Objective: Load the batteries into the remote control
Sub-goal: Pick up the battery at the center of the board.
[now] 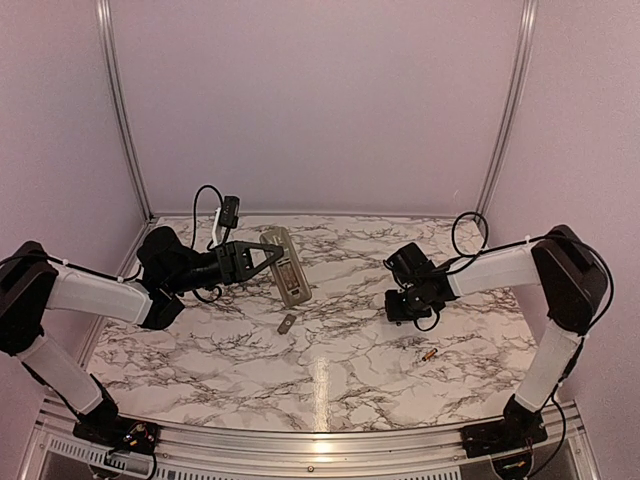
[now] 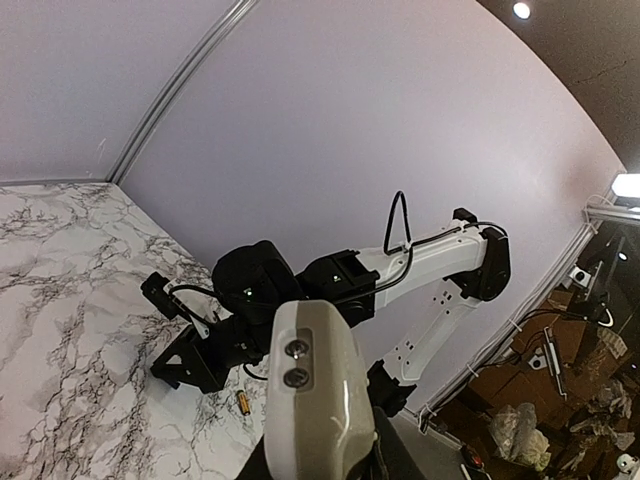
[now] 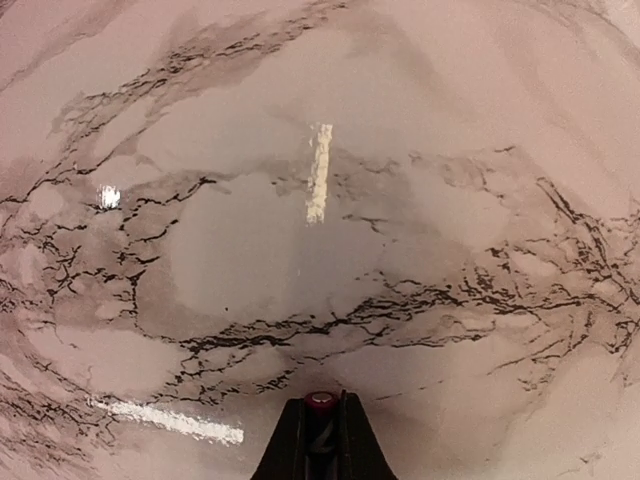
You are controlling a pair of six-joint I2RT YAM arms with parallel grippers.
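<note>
1. Worktop: marble-patterned and glossy. It carries the loose items below.
2. Gold battery: lies flat on the worktop on the right-hand side, nearest the arm bases. It is apart from both arms and nothing touches it.
3. Small grey piece: lies flat between the two arms, just on the near side of the remote. Probably the battery cover, though it is too small to confirm.
4. Right fingers: pressed together, pinching the dark battery at their very tips. Its reddish end faces outward, and it is down at the bare worktop, well apart from the remote.
5. Remote control: pinched at one end by the left fingers, with its greyish back turned up toward the fixed camera. Its far end is clear of the worktop; the state of the battery bay cannot be told.
6. Step in hand, as judged: bring the dark battery across to the back of the remote.
   - Hold the remote steady, with the bay facing the approach.
   - Line the battery up lengthwise with its slot and check polarity.
   - Seat the spring end first, then press the other end down.
   - Release only once it is seated. A tip-only pinch may let the battery pivot.
</note>
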